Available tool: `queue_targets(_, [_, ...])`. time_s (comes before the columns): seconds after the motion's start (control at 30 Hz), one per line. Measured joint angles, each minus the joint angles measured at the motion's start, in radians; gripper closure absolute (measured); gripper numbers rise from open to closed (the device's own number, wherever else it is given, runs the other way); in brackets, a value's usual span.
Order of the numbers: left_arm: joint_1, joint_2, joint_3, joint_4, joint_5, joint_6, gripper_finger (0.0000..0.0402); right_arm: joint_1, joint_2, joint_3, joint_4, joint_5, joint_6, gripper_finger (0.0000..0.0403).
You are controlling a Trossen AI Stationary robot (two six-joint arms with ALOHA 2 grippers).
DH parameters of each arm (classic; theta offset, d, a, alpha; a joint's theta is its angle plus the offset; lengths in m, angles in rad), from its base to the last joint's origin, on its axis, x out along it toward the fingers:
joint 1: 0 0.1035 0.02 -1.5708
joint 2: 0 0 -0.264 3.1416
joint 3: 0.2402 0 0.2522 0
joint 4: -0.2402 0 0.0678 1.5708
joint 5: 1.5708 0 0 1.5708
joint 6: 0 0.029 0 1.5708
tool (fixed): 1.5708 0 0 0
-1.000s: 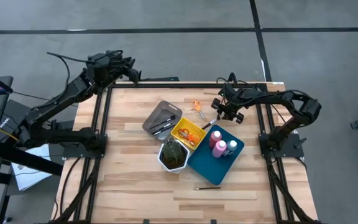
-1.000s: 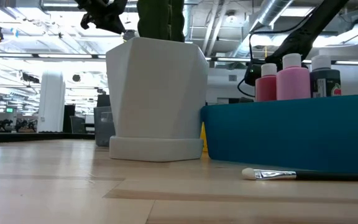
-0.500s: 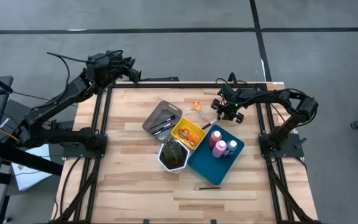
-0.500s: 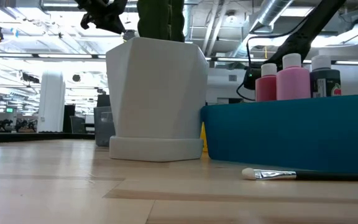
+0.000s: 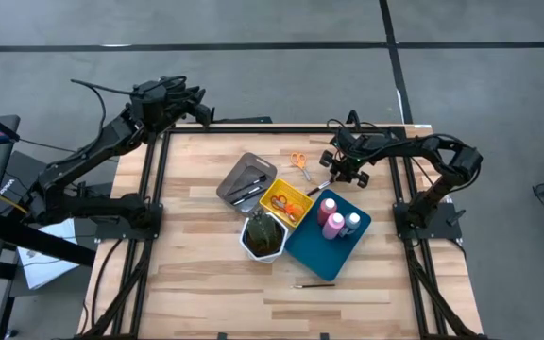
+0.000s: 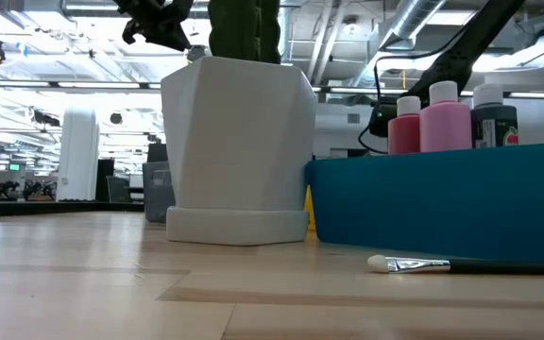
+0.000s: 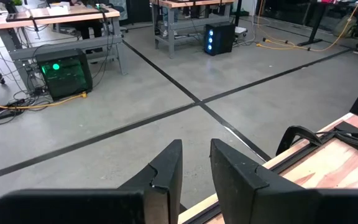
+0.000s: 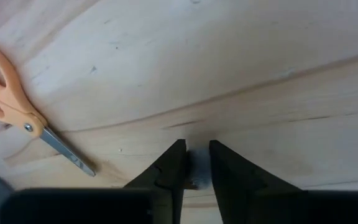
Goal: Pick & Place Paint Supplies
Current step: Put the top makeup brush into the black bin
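A pale wooden plank table (image 5: 196, 274) carries three shallow trays set at a slant: a grey rectangular one (image 5: 237, 170), a smaller yellow one (image 5: 277, 195) touching it, and a deep blue one (image 5: 312, 253) alongside. A white hexagonal pot (image 5: 252, 248) (something dark green stands in it) sits against the yellow and blue trays. Grey concrete floor (image 5: 272, 85) crossed by dark tape lines surrounds the table.

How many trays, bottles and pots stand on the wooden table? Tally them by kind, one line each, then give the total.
Trays: 3 (blue plastic tray, yellow plastic tray, grey plastic tray)
Bottles: 3 (two pink bottles and a small grey white-capped bottle, all in the blue tray)
Pots: 1 (white hexagonal pot)
Total: 7
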Motion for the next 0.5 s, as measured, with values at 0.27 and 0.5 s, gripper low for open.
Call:
queue_targets(0.27, [0.000, 0.000, 0.000, 0.000, 0.000, 0.000, 0.0325, 0.002, -0.001, -0.002, 0.008, 0.023, 0.000, 0.0393])
queue_targets(0.5, [0.000, 0.000, 0.000, 0.000, -0.001, -0.023, 0.0325, 0.001, -0.044, -0.005, 0.038, 0.123, 0.000, 0.0400])
